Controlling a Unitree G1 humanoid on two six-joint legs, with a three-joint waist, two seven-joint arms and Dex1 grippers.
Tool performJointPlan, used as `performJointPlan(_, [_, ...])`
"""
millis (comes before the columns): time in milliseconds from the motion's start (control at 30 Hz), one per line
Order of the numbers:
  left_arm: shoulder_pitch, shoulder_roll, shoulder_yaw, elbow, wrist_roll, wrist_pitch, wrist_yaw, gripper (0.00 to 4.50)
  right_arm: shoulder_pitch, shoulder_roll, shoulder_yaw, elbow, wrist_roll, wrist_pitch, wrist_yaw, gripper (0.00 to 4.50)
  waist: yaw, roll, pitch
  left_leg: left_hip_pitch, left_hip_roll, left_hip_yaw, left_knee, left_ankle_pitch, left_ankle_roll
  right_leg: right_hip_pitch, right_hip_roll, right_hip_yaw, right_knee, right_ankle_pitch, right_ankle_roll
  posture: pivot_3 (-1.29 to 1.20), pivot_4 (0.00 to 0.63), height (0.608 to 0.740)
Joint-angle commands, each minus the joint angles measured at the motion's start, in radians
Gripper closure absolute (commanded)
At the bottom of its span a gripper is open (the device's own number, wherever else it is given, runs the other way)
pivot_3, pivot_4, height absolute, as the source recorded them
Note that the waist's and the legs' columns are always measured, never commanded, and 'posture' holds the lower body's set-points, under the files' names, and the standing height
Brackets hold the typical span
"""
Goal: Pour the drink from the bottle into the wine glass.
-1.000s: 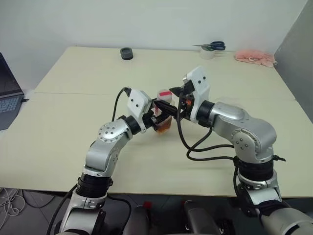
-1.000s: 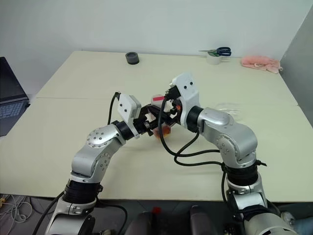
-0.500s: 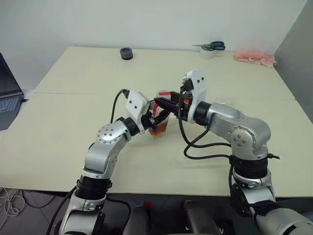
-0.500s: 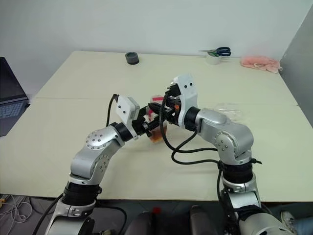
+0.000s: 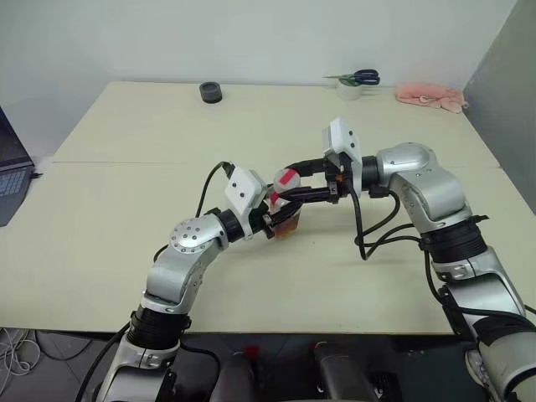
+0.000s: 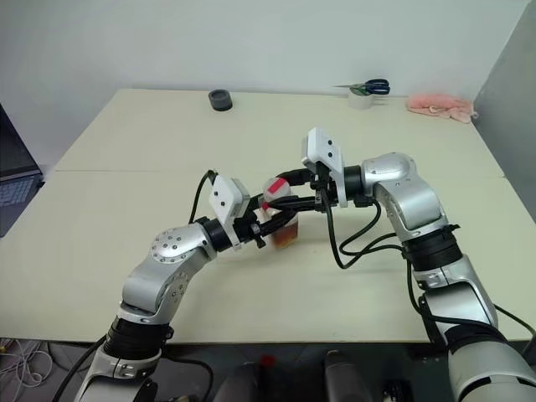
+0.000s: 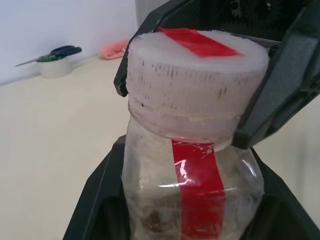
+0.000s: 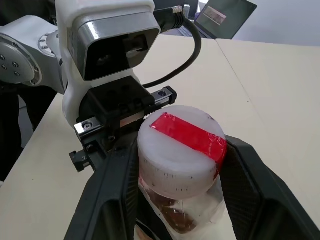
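The table (image 5: 126, 201) carried the work near its middle, where the bottle (image 6: 283, 219) was held clamped at its body between the narrowed fingers of the left gripper (image 6: 266, 230), the drink (image 6: 285, 235) lying low inside it. At the bottle's top, the cap (image 8: 181, 150) was pinched between the part-closed fingers of the right gripper (image 8: 180, 185). Uncapping was judged to be in hand; a twist of the cap against a steady hold was called for next. The wine glass could not be made out near the bottle.
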Motion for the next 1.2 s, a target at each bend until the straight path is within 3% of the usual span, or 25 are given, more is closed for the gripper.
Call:
performJointPlan(33, [-0.022, -0.003, 0.06, -0.041, -0.016, 0.0, 0.04, 2.56, -0.006, 0.044, -0.05, -0.08, 0.135, 0.126, 0.028, 2.22, 0.006, 0.0, 0.0, 0.0, 0.0, 0.0, 0.0, 0.0, 0.0, 0.0, -0.001, 0.0, 0.0, 0.0, 0.0, 0.0, 0.15, 0.74])
performJointPlan(233, [-0.047, -0.008, 0.059, -0.009, -0.016, -0.004, 0.03, 2.6, 0.039, 0.052, -0.114, -0.236, 0.126, 0.188, -0.127, 0.08, 0.016, 0.0, 0.0, 0.0, 0.0, -0.001, 0.0, 0.0, 0.0, 0.0, -0.001, -0.002, 0.0, 0.0, 0.0, 0.0, 0.15, 0.74])
performJointPlan(267, [-0.051, -0.01, 0.058, -0.003, -0.015, -0.005, 0.03, 2.6, 0.046, 0.055, -0.123, -0.266, 0.129, 0.203, -0.159, 0.0, 0.016, 0.0, 0.0, 0.0, 0.0, -0.001, 0.0, 0.0, 0.0, 0.0, -0.001, -0.002, 0.0, 0.0, 0.0, 0.0, 0.15, 0.74])
performJointPlan(433, [-0.073, -0.022, 0.051, 0.031, -0.013, -0.021, 0.029, 2.61, 0.105, 0.066, -0.142, -0.461, 0.115, 0.31, -0.362, 0.0, 0.018, 0.0, 0.0, -0.001, -0.001, -0.001, 0.0, 0.0, 0.0, 0.0, -0.001, -0.001, 0.0, 0.0, 0.0, 0.0, 0.15, 0.74])
performJointPlan(533, [-0.09, -0.035, 0.042, 0.055, -0.01, -0.035, 0.025, 2.61, 0.139, 0.136, -0.145, -0.533, 0.061, 0.379, -0.576, 0.0, 0.015, 0.0, 0.0, 0.0, 0.0, -0.001, 0.0, 0.0, 0.0, 0.0, -0.001, -0.001, 0.0, 0.0, 0.0, 0.0, 0.15, 0.74])
performJointPlan(667, [-0.1, -0.046, 0.037, 0.072, -0.006, -0.044, 0.019, 2.61, 0.157, 0.198, -0.143, -0.566, 0.005, 0.43, -0.743, 0.0, 0.016, 0.0, 0.0, 0.0, 0.0, -0.001, 0.0, 0.0, 0.0, -0.001, 0.0, -0.001, 0.001, 0.0, 0.0, 0.0, 0.15, 0.74])
performJointPlan(1033, [-0.09, -0.054, 0.04, 0.077, 0.003, -0.052, 0.02, 2.63, 0.168, 0.253, -0.141, -0.621, 0.019, 0.575, -0.864, 0.0, 0.015, 0.0, 0.0, -0.001, 0.0, -0.001, -0.001, 0.0, 0.0, -0.001, 0.0, 0.0, 0.0, 0.0, 0.0, 0.0, 0.15, 0.74])
performJointPlan(1100, [-0.088, -0.056, 0.038, 0.076, 0.004, -0.054, 0.022, 2.63, 0.169, 0.255, -0.141, -0.627, 0.023, 0.588, -0.869, 0.37, 0.015, 0.0, 0.0, -0.001, 0.0, 0.0, 0.0, 0.0, 0.0, -0.001, 0.0, 0.0, 0.0, 0.0, 0.0, 0.0, 0.15, 0.74])
performJointPlan(1200, [-0.088, -0.057, 0.04, 0.079, 0.003, -0.059, 0.022, 2.63, 0.166, 0.256, -0.142, -0.627, 0.026, 0.597, -0.874, 1.28, 0.015, 0.0, 0.0, -0.001, -0.001, 0.0, 0.0, 0.0, 0.0, -0.001, 0.0, 0.0, 0.0, 0.0, 0.0, 0.0, 0.15, 0.74])
